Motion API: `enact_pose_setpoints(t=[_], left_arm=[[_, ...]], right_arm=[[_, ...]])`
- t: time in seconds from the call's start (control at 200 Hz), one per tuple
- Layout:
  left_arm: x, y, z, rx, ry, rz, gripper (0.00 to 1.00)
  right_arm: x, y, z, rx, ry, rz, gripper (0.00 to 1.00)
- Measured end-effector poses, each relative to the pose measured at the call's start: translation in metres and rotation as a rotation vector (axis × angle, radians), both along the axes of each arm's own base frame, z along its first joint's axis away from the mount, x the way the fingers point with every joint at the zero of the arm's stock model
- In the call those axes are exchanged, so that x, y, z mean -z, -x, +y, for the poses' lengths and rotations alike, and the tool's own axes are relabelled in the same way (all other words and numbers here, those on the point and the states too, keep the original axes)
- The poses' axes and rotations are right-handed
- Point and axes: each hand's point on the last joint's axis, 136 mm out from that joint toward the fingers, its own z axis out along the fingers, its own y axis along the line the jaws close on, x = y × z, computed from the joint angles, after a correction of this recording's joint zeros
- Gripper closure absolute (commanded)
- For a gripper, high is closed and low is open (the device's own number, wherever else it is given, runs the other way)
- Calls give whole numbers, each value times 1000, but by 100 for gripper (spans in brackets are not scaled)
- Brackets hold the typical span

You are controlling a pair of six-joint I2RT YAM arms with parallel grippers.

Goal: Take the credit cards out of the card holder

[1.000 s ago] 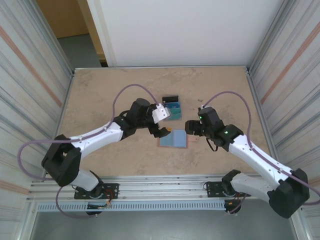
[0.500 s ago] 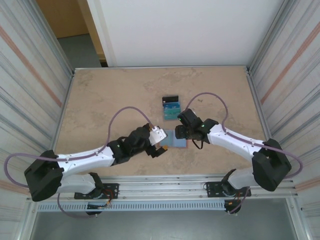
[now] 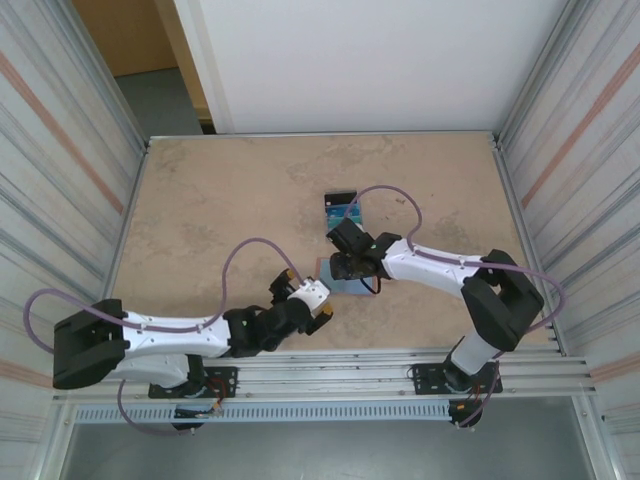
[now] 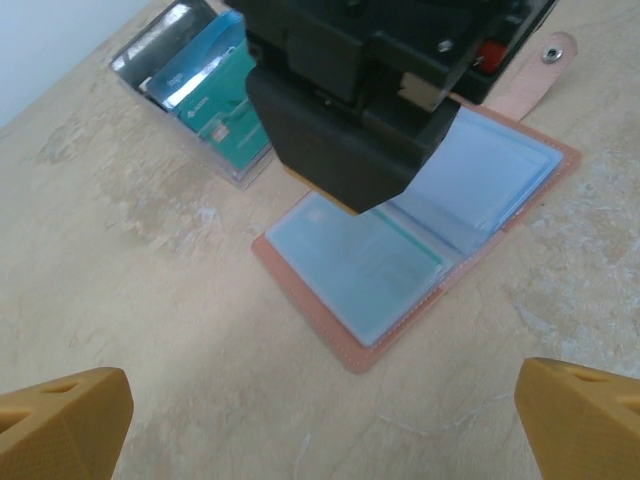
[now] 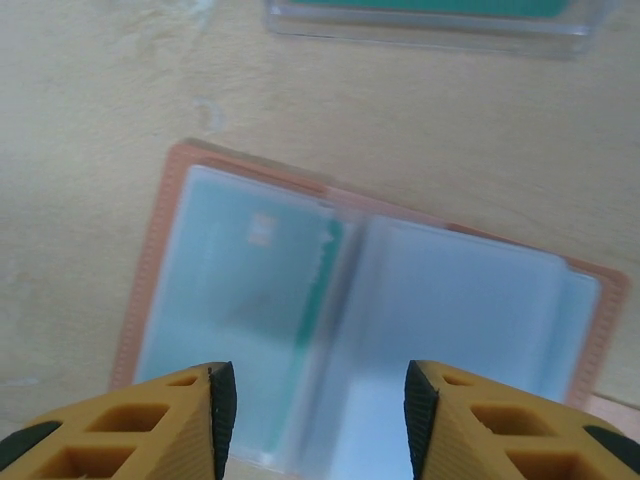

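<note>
Above the open card holder (image 5: pixel 250 300), right jaws stand partly open, gripping nothing.
Left jaws hang wide open and empty near the bench (image 3: pixel 200 200) front edge. One card holder lies flat mid-bench; beyond it, a clear box (image 4: pixel 240 170) holds three credit cards (image 4: pixel 215 95); one teal card edge (image 4: pixel 415 235) shows in a pocket.

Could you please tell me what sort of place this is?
Probably a lab robot cell: the left arm and right arm are bolted to a metal rail at a beige table, enclosed by ribbed panels.
</note>
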Motion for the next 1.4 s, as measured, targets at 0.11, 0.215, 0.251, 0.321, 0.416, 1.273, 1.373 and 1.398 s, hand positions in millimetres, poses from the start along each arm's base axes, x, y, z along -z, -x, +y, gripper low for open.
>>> enact_pose_setpoints(t=[0.11,0.215,0.251,0.321,0.416,1.273,1.373,1.398], left_arm=[[-3,6,3,-46,20,-26,1],[-4,10,9,-97,41,-39,1],[-3,11,11,-112,47,-39,1],[0,12,17,-143,55,-34,1],[4,11,24,-176,53,-29,1],[9,6,44,-269,24,-46,1],[9,4,55,-325,11,-43,1],[9,3,58,-340,11,-40,1]], right_arm=[[3,-1,14,-24,-5,6,51],[9,-1,25,-44,-3,24,50],[10,-2,29,-48,-2,28,49],[13,-4,36,-56,1,31,48],[14,-6,46,-71,1,32,46],[38,-14,55,-88,71,58,45],[38,-15,53,-85,79,55,45],[38,-15,53,-84,80,54,45]])
